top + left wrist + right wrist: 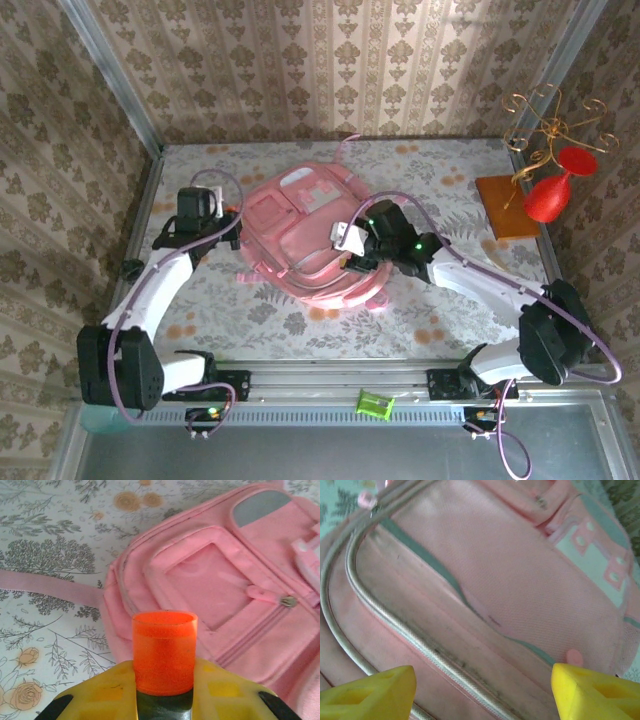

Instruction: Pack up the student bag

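The student bag, a big pink backpack, lies flat in the middle of the flowered table. My left gripper hovers at the bag's left edge, shut on a small orange translucent cylinder that stands up between the yellow fingers. Past the cylinder are the bag's front pockets and a zip pull. My right gripper hangs over the bag's right half. Its jaws are open, just above a pale zip line, with nothing between them.
A pink strap lies on the table left of the bag. At the back right a red vase-shaped thing and a gold wire stand sit on a wooden board. A small green item rests on the near rail.
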Tool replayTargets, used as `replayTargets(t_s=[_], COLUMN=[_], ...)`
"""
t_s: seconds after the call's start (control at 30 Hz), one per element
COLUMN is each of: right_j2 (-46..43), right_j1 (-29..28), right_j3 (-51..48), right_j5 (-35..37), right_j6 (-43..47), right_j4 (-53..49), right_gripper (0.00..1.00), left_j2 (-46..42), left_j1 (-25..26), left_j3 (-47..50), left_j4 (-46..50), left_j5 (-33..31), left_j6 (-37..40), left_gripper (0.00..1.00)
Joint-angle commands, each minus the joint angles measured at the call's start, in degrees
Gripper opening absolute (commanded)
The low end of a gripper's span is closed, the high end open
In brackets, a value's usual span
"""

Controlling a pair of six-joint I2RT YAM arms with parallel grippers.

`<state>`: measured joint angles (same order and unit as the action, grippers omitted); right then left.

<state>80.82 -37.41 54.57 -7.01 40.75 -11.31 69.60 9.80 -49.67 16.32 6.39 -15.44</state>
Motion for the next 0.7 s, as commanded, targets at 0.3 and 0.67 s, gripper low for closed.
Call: replayTargets(t_s=[0.3,0.67], right_j2=[10.16,11.74], right_j1=[0.23,0.14], right_j3=[8.22,13.99], right_j5=[-2.13,-4.6], right_j6=[9.35,7.46], right_j4=[-0.27,-5.88], right_gripper=[0.48,0.24], left_j2=[-4.98,-7.11], left_j1=[1.77,3.18], left_j3=[0.38,0.64], left_j4=[1.95,3.06], left_j5=[1.24,1.89], left_j6=[-0.01,-0.52], left_gripper=[0.13,0.12])
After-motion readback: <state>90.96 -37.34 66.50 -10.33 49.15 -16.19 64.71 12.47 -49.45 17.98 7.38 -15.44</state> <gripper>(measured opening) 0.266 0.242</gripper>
